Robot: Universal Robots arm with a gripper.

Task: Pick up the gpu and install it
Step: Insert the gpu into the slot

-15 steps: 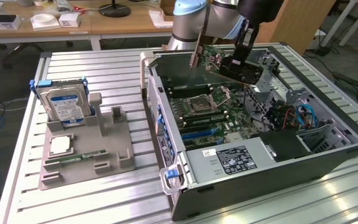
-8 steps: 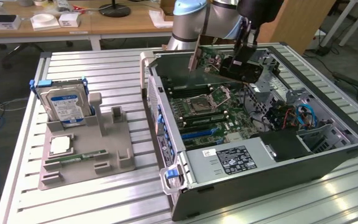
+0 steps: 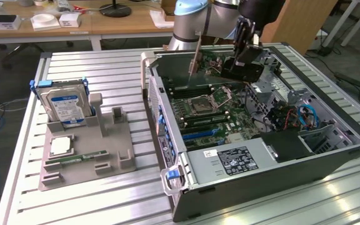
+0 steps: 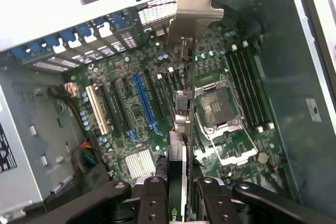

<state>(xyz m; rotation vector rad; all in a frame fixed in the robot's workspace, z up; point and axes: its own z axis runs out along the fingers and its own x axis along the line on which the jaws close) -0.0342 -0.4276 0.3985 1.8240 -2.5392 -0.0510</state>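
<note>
Gpu (image 4: pixel 178 156) hangs edge-on above the motherboard (image 4: pixel 210 66) inside the open case (image 3: pixel 330 157), clamped between the gripper's (image 4: pixel 178 200) closed fingers. Beneath it lie the blue slot (image 4: pixel 144 103) and the empty CPU socket (image 4: pixel 216 109). In the exterior view, the hard drive (image 3: pixel 66 105) stands at nine o'clock from the case.

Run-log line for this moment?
fingers: shut on gpu | gpu: held over motherboard, open case | not seated
</note>
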